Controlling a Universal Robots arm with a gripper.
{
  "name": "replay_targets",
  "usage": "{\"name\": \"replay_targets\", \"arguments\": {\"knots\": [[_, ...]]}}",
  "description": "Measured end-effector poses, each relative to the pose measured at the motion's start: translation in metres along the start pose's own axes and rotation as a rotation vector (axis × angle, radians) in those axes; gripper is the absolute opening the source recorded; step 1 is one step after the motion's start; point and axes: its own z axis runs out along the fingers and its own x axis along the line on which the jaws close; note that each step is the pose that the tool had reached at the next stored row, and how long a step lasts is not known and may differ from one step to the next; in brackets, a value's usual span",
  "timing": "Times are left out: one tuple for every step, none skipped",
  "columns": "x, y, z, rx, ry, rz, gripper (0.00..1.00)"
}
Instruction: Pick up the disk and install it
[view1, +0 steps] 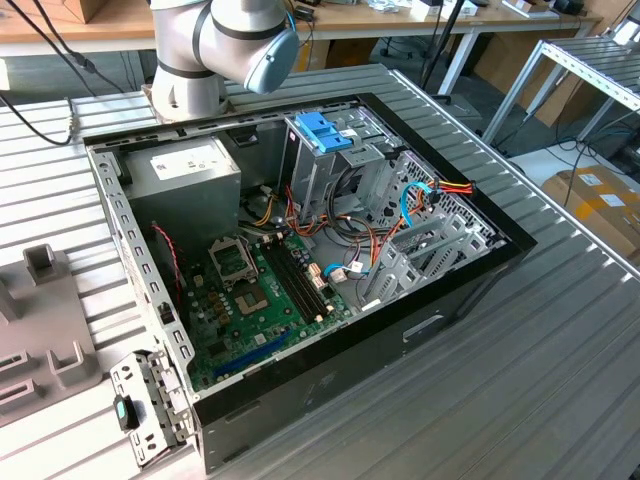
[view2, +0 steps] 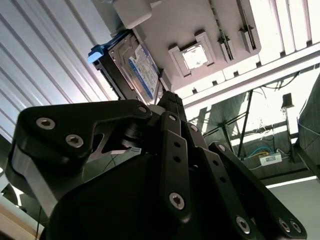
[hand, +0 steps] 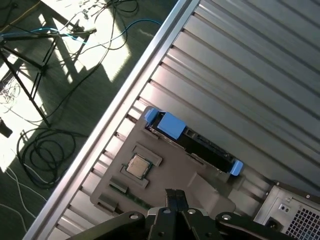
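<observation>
Gripper (hand: 175, 194): jaws clenched, empty, over grey moulded holder (hand: 192, 184) | disk (hand: 202, 145): flat dark slab, glossy blue plastic frame, blue-white label (view2: 142, 70), on edge against holder | ribbed metal desk (hand: 250, 75) beneath

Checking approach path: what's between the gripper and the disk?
In the first wrist view: just bare grey fixture tray between the shut gripper and the disk; the processor chip seated in it lies off that line.
</observation>
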Motion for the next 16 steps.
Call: {"name": "replay_targets", "arguments": {"knots": [[0.0, 0.0, 0.0, -0.0001, 0.0002, -0.003, 0.11], [0.0, 0.0, 0.0, -0.0002, 0.0004, -0.008, 0.11], [0.0, 0.0, 0.0, -0.0003, 0.0006, -0.013, 0.11], [0.0, 0.0, 0.0, -0.0004, 0.0009, -0.019, 0.11], [0.0, 0.0, 0.0, -0.0006, 0.0011, -0.024, 0.11], [0.0, 0.0, 0.0, -0.0006, 0.0012, -0.027, 0.11], [0.0, 0.0, 0.0, -0.0008, 0.0014, -0.031, 0.11], [0.0, 0.0, 0.0, -0.0009, 0.0015, -0.035, 0.11], [0.0, 0.0, 0.0, -0.001, 0.0018, -0.041, 0.11], [0.0, 0.0, 0.0, -0.0012, 0.0023, -0.051, 0.11], [0.0, 0.0, 0.0, -0.0014, 0.0026, -0.058, 0.11], [0.0, 0.0, 0.0, -0.0015, 0.0027, -0.062, 0.11], [0.0, 0.0, 0.0, -0.0016, 0.0029, -0.066, 0.11], [0.0, 0.0, 0.0, -0.0017, 0.0032, -0.07, 0.11], [0.0, 0.0, 0.0, -0.0018, 0.0033, -0.074, 0.11], [0.0, 0.0, 0.0, -0.0019, 0.0035, -0.078, 0.11]]}}
